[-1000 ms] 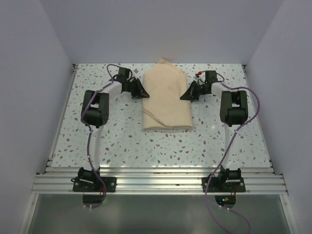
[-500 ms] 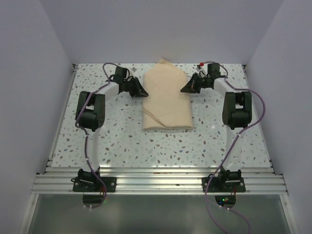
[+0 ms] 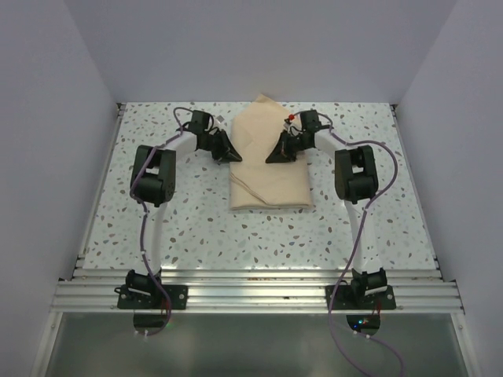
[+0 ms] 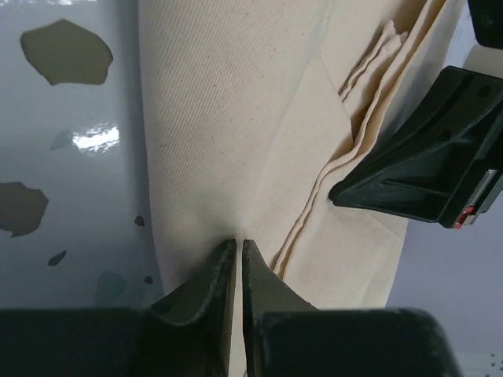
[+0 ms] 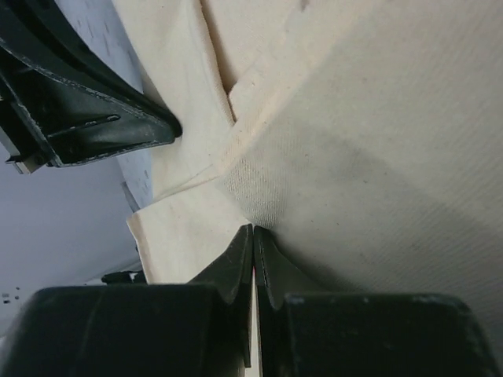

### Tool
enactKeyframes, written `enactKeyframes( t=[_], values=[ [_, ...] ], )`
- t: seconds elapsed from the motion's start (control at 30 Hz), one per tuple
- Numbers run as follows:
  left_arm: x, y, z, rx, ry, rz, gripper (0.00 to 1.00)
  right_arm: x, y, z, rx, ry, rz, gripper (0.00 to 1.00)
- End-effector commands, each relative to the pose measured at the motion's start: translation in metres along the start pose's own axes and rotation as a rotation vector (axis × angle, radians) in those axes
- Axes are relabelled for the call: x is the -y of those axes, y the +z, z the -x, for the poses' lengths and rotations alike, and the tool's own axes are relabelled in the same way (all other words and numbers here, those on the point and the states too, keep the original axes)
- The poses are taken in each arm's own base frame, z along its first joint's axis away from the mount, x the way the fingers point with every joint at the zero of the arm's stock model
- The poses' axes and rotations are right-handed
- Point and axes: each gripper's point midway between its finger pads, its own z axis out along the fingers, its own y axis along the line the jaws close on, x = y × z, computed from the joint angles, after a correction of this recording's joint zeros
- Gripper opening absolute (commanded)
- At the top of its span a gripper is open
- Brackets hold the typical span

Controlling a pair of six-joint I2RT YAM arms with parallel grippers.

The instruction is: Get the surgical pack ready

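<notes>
The surgical pack (image 3: 271, 181) lies as a folded tan cloth bundle at the far middle of the table, and no tray shows. My left gripper (image 3: 233, 155) sits at the bundle's left edge. In the left wrist view its jaws (image 4: 238, 245) are nearly closed, with a thin layer of the pack's cloth (image 4: 236, 118) pinched between the tips. My right gripper (image 3: 272, 157) is over the upper middle of the bundle. In the right wrist view it (image 5: 252, 229) is shut, tips pressed against a raised fold of the cloth (image 5: 377, 141) with nothing between them.
The speckled table (image 3: 196, 220) is walled by white panels on the left, right and back. An aluminium rail (image 3: 251, 290) runs along the near edge with both arm bases on it. Purple cables trail along both arms.
My right gripper has swung left from the bundle's right edge onto its top, staying shut. The left gripper has stayed at the left edge.
</notes>
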Motion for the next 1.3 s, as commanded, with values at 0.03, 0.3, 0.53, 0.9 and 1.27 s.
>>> enactKeyframes(
  t=[0.03,0.3,0.53,0.9,1.27],
  values=[
    [-0.019,-0.002,-0.004,-0.035,-0.003,0.096,0.12,0.014,-0.021,0.007,0.012,-0.008,-0.115,0.00],
    [0.012,-0.027,0.012,0.043,0.069,0.062,0.14,-0.042,-0.092,0.050,0.197,-0.066,-0.030,0.00],
    [-0.001,-0.025,0.006,0.035,0.037,0.069,0.14,0.014,-0.128,0.032,0.203,0.024,-0.094,0.00],
    [-0.027,-0.005,0.004,-0.001,-0.002,0.095,0.14,0.079,-0.090,0.011,0.168,0.123,-0.125,0.00],
    [0.034,-0.033,0.045,0.126,0.064,-0.027,0.16,0.005,-0.128,0.066,0.313,-0.021,-0.068,0.00]
  ],
)
